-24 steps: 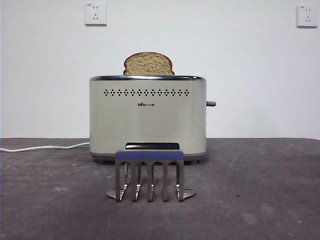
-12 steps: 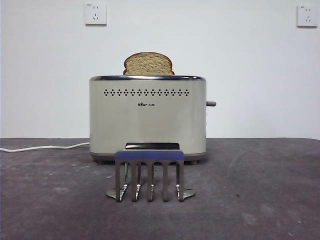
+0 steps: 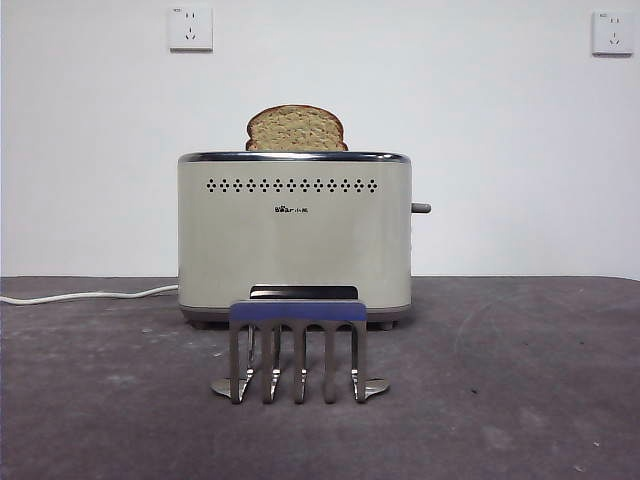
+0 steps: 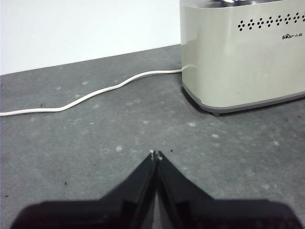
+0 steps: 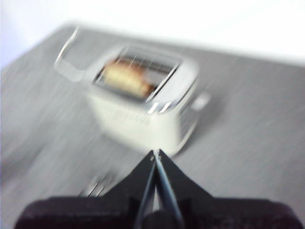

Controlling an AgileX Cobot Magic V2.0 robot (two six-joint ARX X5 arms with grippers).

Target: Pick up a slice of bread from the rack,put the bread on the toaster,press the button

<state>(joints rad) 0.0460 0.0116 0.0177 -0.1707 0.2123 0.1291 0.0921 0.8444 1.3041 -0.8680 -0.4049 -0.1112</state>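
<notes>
The slice of bread (image 3: 296, 128) stands in a slot of the cream toaster (image 3: 294, 235), its domed top showing above the chrome rim. The dark button (image 3: 422, 208) sticks out of the toaster's right side. The silver rack (image 3: 298, 350) with its blue-purple bar stands empty in front of the toaster. My left gripper (image 4: 156, 155) is shut, low over the table off the toaster's (image 4: 248, 52) left end. My right gripper (image 5: 156, 153) is shut and high above the toaster (image 5: 143, 102), with the bread (image 5: 125, 78) seen in its slot; this view is blurred. No arm appears in the front view.
A white power cord (image 3: 85, 295) runs from the toaster's back along the table to the left, also the cord (image 4: 90, 95) in the left wrist view. Two wall sockets (image 3: 191, 27) sit high on the white wall behind.
The front view shows nothing moved; bread, toaster and rack stay put. The right wrist view is motion-blurred.
</notes>
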